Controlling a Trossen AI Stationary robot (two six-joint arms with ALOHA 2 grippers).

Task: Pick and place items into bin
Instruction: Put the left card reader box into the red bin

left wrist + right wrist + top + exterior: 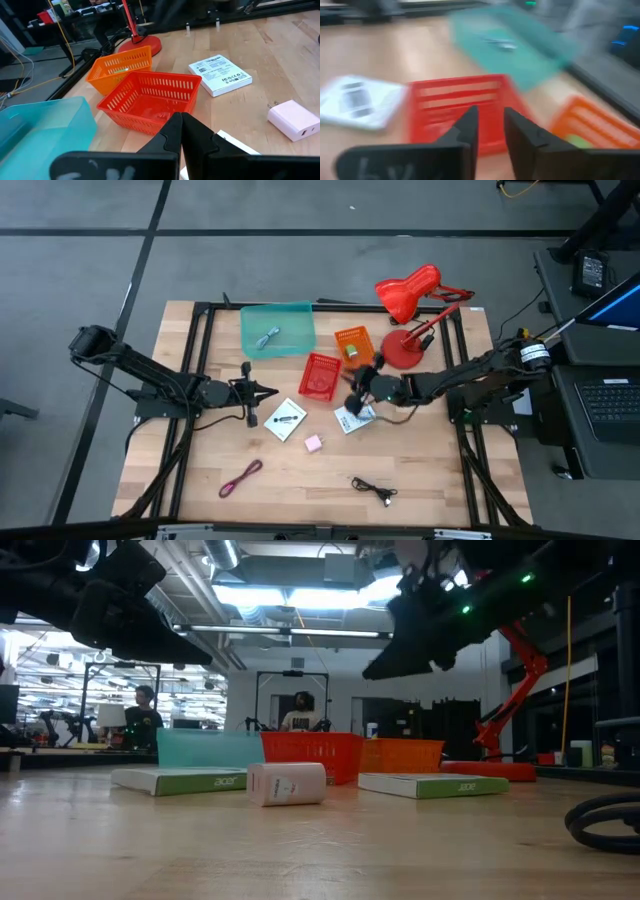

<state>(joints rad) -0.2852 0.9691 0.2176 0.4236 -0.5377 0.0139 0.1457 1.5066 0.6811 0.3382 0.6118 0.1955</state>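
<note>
You've got three bins mid-frame: a teal plastic tub (277, 328), a red mesh basket (320, 375) and an orange mesh basket (353, 343). Two white printed packets (286, 419) (353, 418) marked "acer" lie below them, with a pink cube (313, 443), maroon cable (240, 477) and black cable (375, 490). Left gripper (268, 392): fingers together, empty. Right gripper (352, 376): slightly parted, empty, over the red basket.

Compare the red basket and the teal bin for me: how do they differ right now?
The red basket has slotted mesh walls; the teal bin has solid, translucent walls. The red basket looks empty, while the teal bin holds a blue-grey cable. The teal bin is larger and sits farther back on the table. Both are open-topped and upright.
</note>
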